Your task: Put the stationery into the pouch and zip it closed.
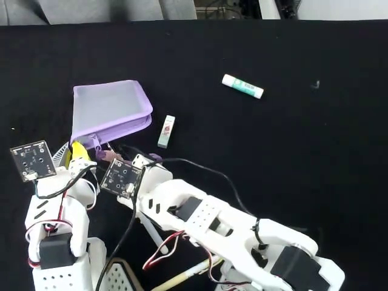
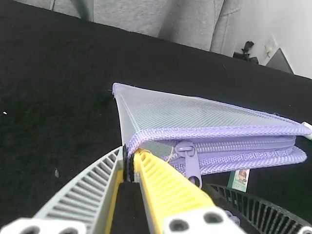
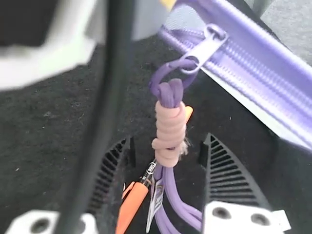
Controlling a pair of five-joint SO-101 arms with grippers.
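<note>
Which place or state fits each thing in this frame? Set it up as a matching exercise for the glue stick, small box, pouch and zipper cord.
Things:
1. glue stick
2. small box
3. pouch
4. zipper cord

Places or states:
A. inside the open right claw
B. corner pinched by the left claw
C. lying right beside the pouch
D. lying alone, far from the pouch

Pairs: 1-D, 2-C, 3-B, 4-A

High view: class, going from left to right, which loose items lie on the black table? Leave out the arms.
small white and green box → white and green tube
</note>
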